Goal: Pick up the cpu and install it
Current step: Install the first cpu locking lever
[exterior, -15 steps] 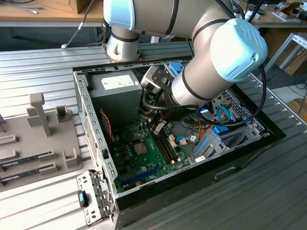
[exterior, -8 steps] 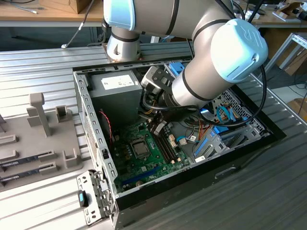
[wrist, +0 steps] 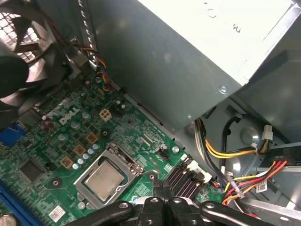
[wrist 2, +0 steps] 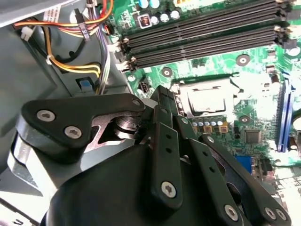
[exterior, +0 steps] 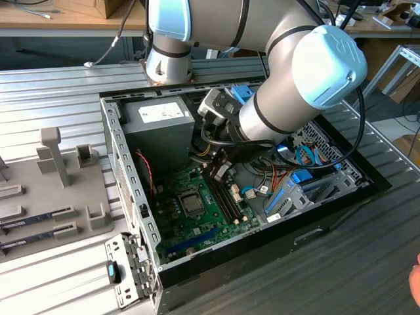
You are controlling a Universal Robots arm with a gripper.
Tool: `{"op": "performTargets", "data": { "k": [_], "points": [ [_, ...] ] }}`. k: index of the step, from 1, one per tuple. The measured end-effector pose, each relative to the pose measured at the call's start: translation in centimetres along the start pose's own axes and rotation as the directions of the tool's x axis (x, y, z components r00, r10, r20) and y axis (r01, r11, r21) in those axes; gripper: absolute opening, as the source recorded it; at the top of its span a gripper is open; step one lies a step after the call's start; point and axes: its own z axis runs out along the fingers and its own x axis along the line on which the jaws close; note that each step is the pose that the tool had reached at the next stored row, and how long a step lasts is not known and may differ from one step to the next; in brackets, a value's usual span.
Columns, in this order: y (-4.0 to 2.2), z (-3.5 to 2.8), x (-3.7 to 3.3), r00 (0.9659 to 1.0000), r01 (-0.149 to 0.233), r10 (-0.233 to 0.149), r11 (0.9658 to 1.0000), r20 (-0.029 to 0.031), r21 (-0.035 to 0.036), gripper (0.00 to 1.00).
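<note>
The cpu point(wrist: 104, 181), a small silvery square, lies flat in its metal-framed socket on the green motherboard point(wrist: 56, 141). It also appears in the second wrist view as the cpu point(wrist 2: 207, 101) and in the exterior view as the cpu point(exterior: 192, 203). My gripper point(wrist: 162, 189) hangs a little above the board beside the socket, near the black memory slots point(wrist 2: 202, 40). Its black fingers point(wrist 2: 162, 101) are pressed together with nothing between them. In the exterior view the gripper point(exterior: 220, 172) sits inside the open case, towards the view's right of the cpu.
A grey power supply box point(exterior: 157, 125) stands at the back of the case, with bundled coloured cables point(wrist: 235, 169) close to the gripper. A case fan point(wrist: 26, 52) and the case walls point(exterior: 125, 184) hem the board in. A grey parts tray point(exterior: 52, 190) lies at the exterior view's left.
</note>
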Motion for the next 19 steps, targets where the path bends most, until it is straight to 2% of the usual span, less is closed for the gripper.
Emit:
{"op": "performTargets", "data": {
  "k": [2,4,6,7,8,10,11,12,13,14,15,16,19],
  "points": [
    [0.15,0.27,-0.40,1.0000,0.000,0.000,1.0000,0.0000,0.0000,0.11],
    [0.49,0.67,-1.16,1.0000,0.000,0.000,1.0000,-0.0004,-0.0002,0.11],
    [1.33,1.22,-2.10,1.0000,0.000,0.000,1.0000,-0.0002,-0.0002,0.11],
    [1.60,1.35,-2.29,1.0000,0.000,0.000,1.0000,-0.0002,-0.0003,0.11],
    [1.83,1.44,-2.26,1.0000,0.000,0.000,1.0000,-0.0003,-0.0002,0.11],
    [2.40,1.55,-1.69,1.0000,0.000,0.000,1.0000,-0.0003,-0.0002,0.11],
    [2.44,1.54,-1.51,1.0000,0.003,-0.003,1.0000,-0.0016,-0.0001,0.11],
    [2.44,1.54,-1.50,0.9997,0.021,-0.021,0.9998,-0.0092,-0.0001,0.11],
    [2.43,1.55,-1.50,0.9984,0.053,-0.053,0.9986,-0.0201,-0.0033,0.11],
    [2.44,1.54,-1.49,0.9961,0.081,-0.081,0.9967,-0.0355,-0.0009,0.11],
    [2.43,1.55,-1.50,0.9937,0.096,-0.095,0.9953,-0.0594,0.0139,0.11],
    [2.43,1.55,-1.50,0.9925,0.097,-0.095,0.9948,-0.0778,0.0290,0.11],
    [2.44,1.55,-1.50,0.9887,0.099,-0.091,0.9929,-0.1193,0.0649,0.11]
  ]
}}
